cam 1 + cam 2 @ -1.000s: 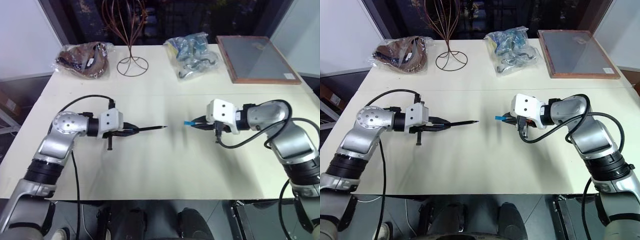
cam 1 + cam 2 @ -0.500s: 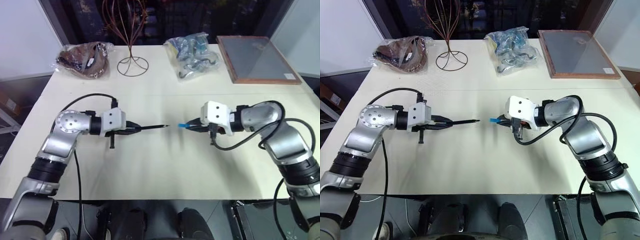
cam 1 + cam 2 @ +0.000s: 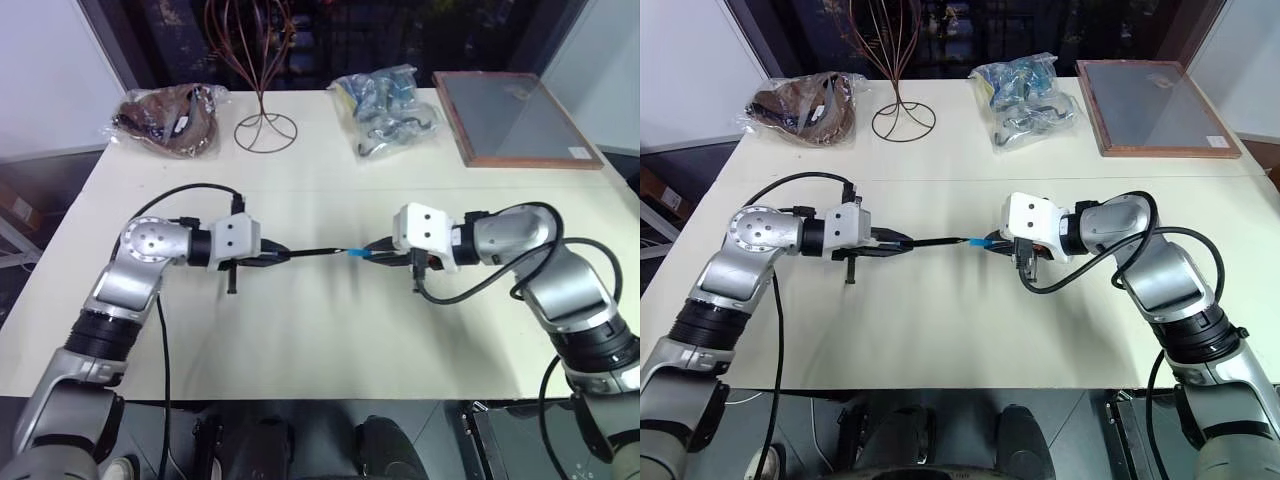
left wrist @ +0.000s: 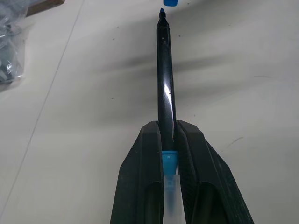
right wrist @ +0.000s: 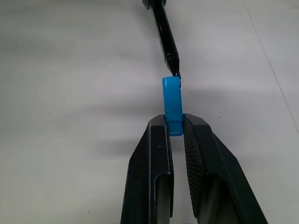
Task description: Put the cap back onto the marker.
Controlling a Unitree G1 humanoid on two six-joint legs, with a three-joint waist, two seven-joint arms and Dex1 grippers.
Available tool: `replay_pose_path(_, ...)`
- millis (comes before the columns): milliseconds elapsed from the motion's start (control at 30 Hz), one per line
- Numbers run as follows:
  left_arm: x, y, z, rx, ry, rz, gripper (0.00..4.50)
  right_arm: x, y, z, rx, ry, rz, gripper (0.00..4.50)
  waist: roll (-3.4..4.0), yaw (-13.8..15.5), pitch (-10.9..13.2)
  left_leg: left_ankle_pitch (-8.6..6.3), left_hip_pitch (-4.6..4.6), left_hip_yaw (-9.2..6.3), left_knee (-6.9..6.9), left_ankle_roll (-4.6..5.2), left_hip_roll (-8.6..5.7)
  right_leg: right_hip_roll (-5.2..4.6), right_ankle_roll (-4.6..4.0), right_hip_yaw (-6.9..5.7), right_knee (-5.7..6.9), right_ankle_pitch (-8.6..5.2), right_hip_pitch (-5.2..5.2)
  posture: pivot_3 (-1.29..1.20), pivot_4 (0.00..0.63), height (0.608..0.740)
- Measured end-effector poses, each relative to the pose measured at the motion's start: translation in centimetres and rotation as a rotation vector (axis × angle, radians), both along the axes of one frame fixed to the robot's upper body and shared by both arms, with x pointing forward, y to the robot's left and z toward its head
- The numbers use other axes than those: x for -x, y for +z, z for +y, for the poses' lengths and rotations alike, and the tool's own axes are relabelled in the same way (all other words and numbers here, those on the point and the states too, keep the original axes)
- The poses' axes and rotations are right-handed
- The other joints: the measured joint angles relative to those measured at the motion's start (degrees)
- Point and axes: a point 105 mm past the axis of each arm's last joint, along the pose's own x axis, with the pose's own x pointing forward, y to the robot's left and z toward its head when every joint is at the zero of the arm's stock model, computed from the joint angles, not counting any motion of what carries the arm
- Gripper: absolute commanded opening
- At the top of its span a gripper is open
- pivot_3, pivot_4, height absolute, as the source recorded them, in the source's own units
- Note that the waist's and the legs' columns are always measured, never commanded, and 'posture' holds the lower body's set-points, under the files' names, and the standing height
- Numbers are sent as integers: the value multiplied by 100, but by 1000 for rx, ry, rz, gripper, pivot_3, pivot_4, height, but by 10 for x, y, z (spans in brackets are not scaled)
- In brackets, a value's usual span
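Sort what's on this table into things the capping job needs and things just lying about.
Job:
- marker, held in the left tool
- cap, held in the right tool, right at the marker's tip

Lying about, at the table's far edge:
- brown bundle in a bag
- wire stand
- bag of blue items
- framed panel

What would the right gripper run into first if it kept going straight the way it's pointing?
Probably the marker: the cap in the right gripper already sits at its tip, though alignment looks slightly off.
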Motion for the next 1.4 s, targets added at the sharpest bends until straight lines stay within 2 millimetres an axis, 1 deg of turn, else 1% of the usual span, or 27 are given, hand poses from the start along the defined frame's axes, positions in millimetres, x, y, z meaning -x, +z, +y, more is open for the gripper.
replay_pose_path(300, 1, -1, -2, 2, -5, 2, 0, 0, 0, 1, 1, 2, -3, 70, 0, 1, 0, 0, 0, 0, 0, 0, 0, 0, 0, 0, 1, 0, 0, 0, 150, 740)
replay_pose_path(633, 3, -5, 0, -5, 0, 16, 0, -4, -2, -9, 27, -23, -7, 70, 0, -1, 0, 0, 0, 0, 0, 0, 0, 0, 0, 0, 1, 0, 0, 0, 150, 740)
replay_pose_path(1400, 5, -2, -2, -5, -8, 4, 0, -3, -5, -7, 21, -18, 5, 70, 0, 1, 0, 0, 0, 0, 0, 0, 0, 0, 0, 0, 1, 0, 0, 0, 150, 740)
